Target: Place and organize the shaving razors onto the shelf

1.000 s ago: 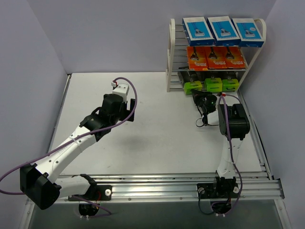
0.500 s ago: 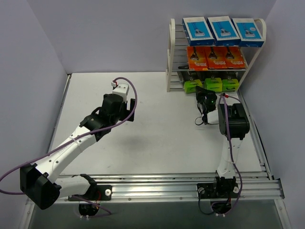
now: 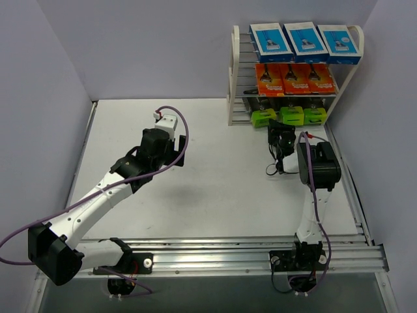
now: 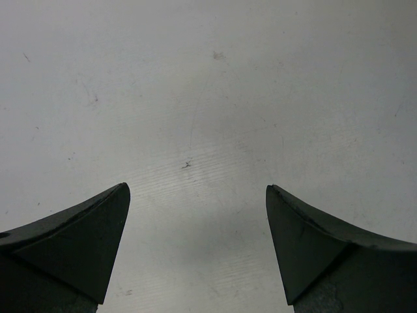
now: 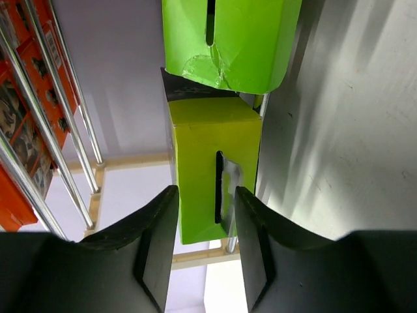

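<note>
While both arms reach out from the near rail, I have the left gripper (image 4: 197,189) closest to me. It hangs over the bare white table (image 3: 215,189), well apart from the shelf, and its fingers are spread wide with only tabletop between them.

Farther out on my right side, the right gripper (image 5: 205,192) points at the foot of the shelf (image 3: 233,65), just in front of the lowest tier. Its fingers (image 5: 156,241) are a little way apart. Through the gap I see the lime-green end of the left black-and-lime pack (image 5: 208,150). That end looks wider than the gap, so nothing is pinched as far as I can judge. I cannot tell whether the tips touch the pack.

A second lime end (image 5: 228,45) sits just beside it on the same tier. From above I count three lime ends (image 3: 291,117) in a row along the bottom, facing the arms.

One tier up, three orange packs (image 3: 293,78) lie side by side on the thin metal rods (image 5: 71,111). On the top tier, farthest from me, three blue-and-white packs (image 3: 305,40) lie in a row, tilted toward the camera.
</note>
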Motion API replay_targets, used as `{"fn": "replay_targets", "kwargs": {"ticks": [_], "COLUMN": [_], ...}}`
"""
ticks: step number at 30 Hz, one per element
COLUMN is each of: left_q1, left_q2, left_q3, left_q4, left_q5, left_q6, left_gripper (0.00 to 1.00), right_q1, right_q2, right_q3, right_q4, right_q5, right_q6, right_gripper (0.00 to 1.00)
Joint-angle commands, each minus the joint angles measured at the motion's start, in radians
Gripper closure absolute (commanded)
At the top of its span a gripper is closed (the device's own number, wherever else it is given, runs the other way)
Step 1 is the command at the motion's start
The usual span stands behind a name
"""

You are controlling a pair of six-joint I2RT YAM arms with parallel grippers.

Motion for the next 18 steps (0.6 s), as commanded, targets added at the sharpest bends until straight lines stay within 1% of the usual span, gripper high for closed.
{"fn": "replay_targets", "kwargs": {"ticks": [1,3,4,6,7,8,12,18], "left_q1": [-0.004,-0.002,-0.002,-0.002,-0.001,-0.002,-0.002,-0.002], "left_q2": [0.001,0.001,0.001,-0.001,-0.002,-0.001,0.004,-0.002], "left_q3": [0.037,0.037,0.037,0.037,0.039,0.04,0.042,0.042], "left_q4": [0.012,0.012,0.01,0.012,0.01,0.01,0.009,0.007], "left_q5": [-0.004,-0.004,-0.002,-0.001,0.001,0.002,0.006,0.001], "left_q6": [0.007,0.007,0.006,0.007,0.007,0.007,0.004,0.004], "left_gripper": [0.06,0.06,0.06,0.06,0.06,0.06,0.06,0.06], "right_q1": [-0.011,-0.021,-0.023,-0.023,-0.02,-0.018,0.027,0.069], "right_q2": [-0.064,-0.089,-0.098,-0.122,-0.132,-0.153,-0.166,-0.097], "right_q3": [-0.002,-0.01,-0.018,-0.018,-0.018,-0.018,0.011,0.071], "right_q4": [0.113,0.1,0.099,0.062,0.044,0.012,-0.071,-0.073], "right_q5": [-0.06,-0.07,-0.114,-0.142,-0.161,-0.168,-0.194,-0.22], "right_q6": [-0.078,-0.11,-0.118,-0.143,-0.154,-0.171,-0.24,-0.17], "right_gripper": [0.59,0.55,0.47,0.4,0.33,0.31,0.3,0.3]}}
